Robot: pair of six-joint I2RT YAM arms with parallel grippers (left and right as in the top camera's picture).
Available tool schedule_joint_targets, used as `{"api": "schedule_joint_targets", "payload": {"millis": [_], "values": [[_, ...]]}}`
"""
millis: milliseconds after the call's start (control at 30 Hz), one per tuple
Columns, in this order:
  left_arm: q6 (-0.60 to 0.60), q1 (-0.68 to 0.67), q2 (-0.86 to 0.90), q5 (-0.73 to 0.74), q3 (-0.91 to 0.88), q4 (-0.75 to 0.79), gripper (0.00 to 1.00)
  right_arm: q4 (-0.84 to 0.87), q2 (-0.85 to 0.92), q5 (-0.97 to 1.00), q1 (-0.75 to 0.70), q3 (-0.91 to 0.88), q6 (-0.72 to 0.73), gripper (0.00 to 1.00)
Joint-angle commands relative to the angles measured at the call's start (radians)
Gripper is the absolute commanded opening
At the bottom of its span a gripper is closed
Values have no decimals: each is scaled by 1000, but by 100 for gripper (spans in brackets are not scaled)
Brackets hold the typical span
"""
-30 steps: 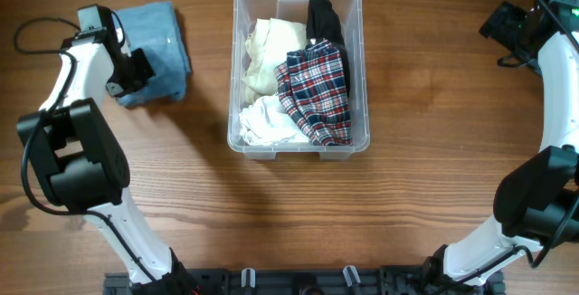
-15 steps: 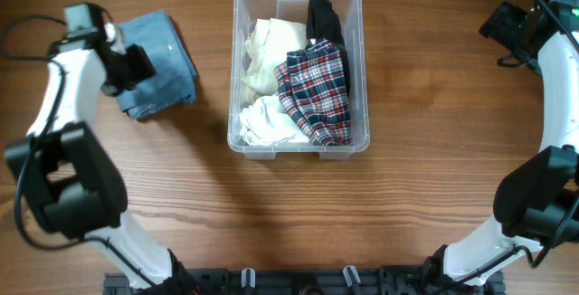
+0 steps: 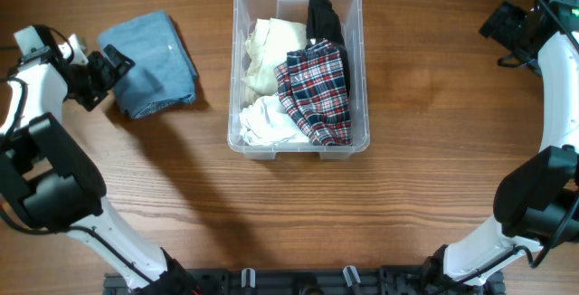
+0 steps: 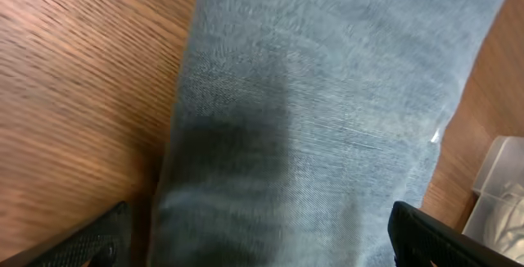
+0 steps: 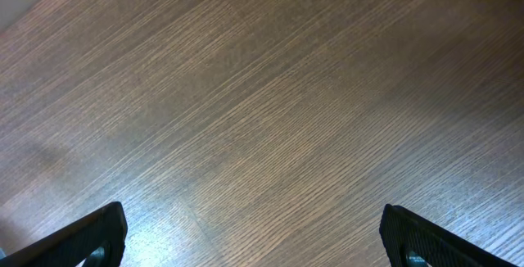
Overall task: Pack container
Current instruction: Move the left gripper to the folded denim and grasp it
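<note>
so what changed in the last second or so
The left gripper swung left, off the top of the folded blue cloth to its left edge, and its jaws are open. The cloth slid a little toward the container and turned slightly. The right gripper, the container and the clothes in it stayed as they were.

Clear container (image 3: 298,66) – open, upright, mid-table; crumpled clothes inside.

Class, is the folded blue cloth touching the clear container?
Apart. The overhead view shows a strip of bare table between the blue cloth and the container, along its left wall.
</note>
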Motion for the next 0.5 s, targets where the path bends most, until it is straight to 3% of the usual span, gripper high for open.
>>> {"api": "schedule_joint_targets", "payload": {"millis": [0,200,467], "values": [[13,8,39,47,-4,12,100,3,13,-9,-1,-2,13,100],[13,17,108,55,-4,31,100,3,13,-9,-2,-2,13,99],[13,16,195,217,-4,92,94,3,13,-9,-1,-2,13,100]]}}
